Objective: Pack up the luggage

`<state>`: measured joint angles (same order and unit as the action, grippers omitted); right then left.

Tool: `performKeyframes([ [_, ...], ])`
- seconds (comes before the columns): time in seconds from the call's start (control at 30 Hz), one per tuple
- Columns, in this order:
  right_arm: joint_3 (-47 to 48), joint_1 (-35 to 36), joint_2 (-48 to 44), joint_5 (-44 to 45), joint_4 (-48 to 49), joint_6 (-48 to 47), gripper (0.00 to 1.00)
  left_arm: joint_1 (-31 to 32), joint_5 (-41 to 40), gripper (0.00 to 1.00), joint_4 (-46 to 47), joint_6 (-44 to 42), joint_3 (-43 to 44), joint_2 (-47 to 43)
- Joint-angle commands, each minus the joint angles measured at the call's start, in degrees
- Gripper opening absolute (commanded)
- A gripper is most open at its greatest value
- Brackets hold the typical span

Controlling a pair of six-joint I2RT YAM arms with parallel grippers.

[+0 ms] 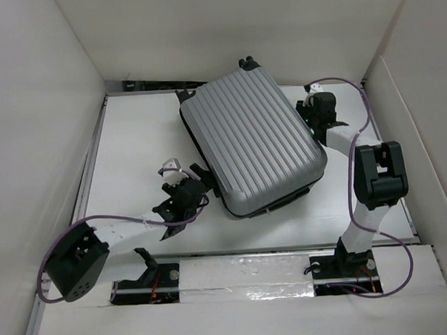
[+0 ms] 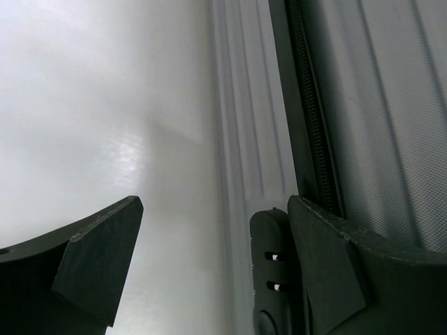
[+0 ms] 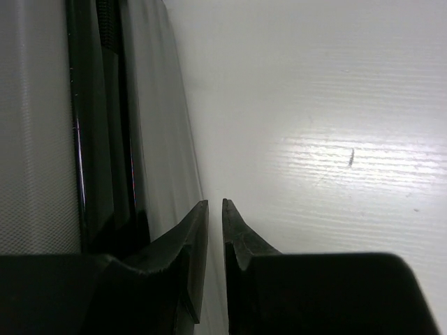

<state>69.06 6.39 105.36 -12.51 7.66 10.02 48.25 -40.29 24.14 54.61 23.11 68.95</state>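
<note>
The luggage [image 1: 252,140] is a silver-grey ribbed hard-shell suitcase. It lies shut and flat on the white table [image 1: 133,142], turned at an angle, with its black wheels at the far end. My left gripper [image 1: 197,183] is open and empty at the suitcase's near left side. In the left wrist view [image 2: 215,202] its right finger rests beside the zipper seam and a black fitting [image 2: 269,269] on the shell [image 2: 377,105]. My right gripper [image 1: 308,109] is at the suitcase's far right side. In the right wrist view [image 3: 215,204] it is shut on nothing, right beside the shell [image 3: 35,125].
White walls enclose the table on the left, back and right. The right arm's elbow [image 1: 379,174] stands over the table's right side. A taped strip [image 1: 243,274] runs along the near edge between the arm bases.
</note>
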Motion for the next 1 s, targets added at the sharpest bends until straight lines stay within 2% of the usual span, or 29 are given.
performKeyframes([
  [0.0, 5.1, 9.3, 0.9, -13.6, -4.1, 1.1, 0.21, 4.7, 17.5, 0.86, 4.8, -0.9, 1.8, -8.8],
  [0.13, 12.1, 10.6, 5.0, -14.0, -8.1, 0.5, 0.22, 3.0, 8.6, 0.89, -2.3, -5.1, 3.9, -19.9],
  [0.2, 16.0, 10.0, 6.3, -14.5, -10.5, 1.0, 0.29, -2.4, 7.7, 0.90, -3.8, -6.8, 4.9, -25.4],
  [0.23, 16.9, 9.3, 6.3, -14.6, -11.2, 1.3, 0.35, -4.9, 8.6, 0.90, -3.8, -7.3, 6.0, -26.9],
  [0.27, 17.9, 9.3, 6.1, -14.1, -11.8, 1.5, 0.47, -7.5, 11.3, 0.90, -3.8, -7.6, 6.6, -28.6],
  [0.3, 19.4, 8.6, 5.6, -13.4, -12.7, 1.6, 0.53, -12.5, 12.9, 0.91, -3.2, -7.8, 7.0, -31.4],
  [0.33, 20.0, 8.1, 5.0, -12.7, -14.1, 1.8, 0.59, -14.8, 13.8, 0.91, -3.0, -7.9, 8.5, -32.5],
  [0.37, 20.3, 7.2, 4.5, -11.5, -14.6, 2.1, 0.70, -16.8, 15.3, 0.93, -2.6, -8.4, 9.5, -33.3],
  [0.47, 19.1, 5.9, 1.4, -8.2, -15.1, 3.2, 0.85, -23.5, 15.0, 0.98, -4.4, -9.6, 15.2, -31.7],
  [0.5, 18.3, 5.9, 0.6, -7.5, -14.9, 3.6, 0.87, -25.5, 15.9, 0.99, -4.3, -9.4, 16.3, -28.5],
  [0.6, 14.6, 5.2, -3.2, -5.2, -13.8, 4.3, 0.91, -34.9, 24.3, 0.99, -3.1, -7.6, 19.6, -19.3],
  [0.63, 13.4, 5.2, -4.5, -5.2, -13.1, 4.3, 0.91, -42.1, 28.0, 0.99, -2.4, -5.2, 21.0, -16.7],
  [0.67, 10.3, 4.7, -7.3, -2.6, -12.4, 4.9, 0.90, -45.4, 35.4, 0.99, -1.6, -3.6, 21.7, -14.0],
  [0.7, 8.5, 4.7, -9.0, -2.0, -11.7, 5.4, 0.87, -48.3, 38.7, 0.99, 0.7, -2.2, 22.2, -8.4],
  [0.73, 6.5, 4.0, -10.9, -1.4, -9.7, 6.0, 0.76, -51.0, 42.7, 0.99, 0.8, -1.1, 24.5, -5.4],
  [0.77, 4.1, 4.0, -14.9, -1.2, -8.5, 7.2, 0.30, -54.0, 46.7, 0.98, 0.0, -0.4, 26.4, -2.3],
  [0.8, -0.7, 3.4, -16.9, -0.9, -6.2, 7.8, 0.11, -54.9, 47.3, 0.98, -0.7, -0.3, 27.8, 2.8],
  [0.83, -3.1, 3.4, -19.0, -0.4, -3.9, 8.4, 0.01, -55.6, 48.3, 0.98, -0.1, -0.3, 29.8, 4.9],
  [0.93, -11.6, 2.7, -26.6, -0.4, 0.5, 10.0, 0.00, -57.0, 52.9, 0.99, 2.1, 0.8, 33.0, 12.1],
  [0.97, -13.4, 2.7, -28.3, -0.3, 0.7, 10.3, 0.08, -57.0, 53.9, 0.99, 2.1, 0.8, 34.1, 13.7],
])
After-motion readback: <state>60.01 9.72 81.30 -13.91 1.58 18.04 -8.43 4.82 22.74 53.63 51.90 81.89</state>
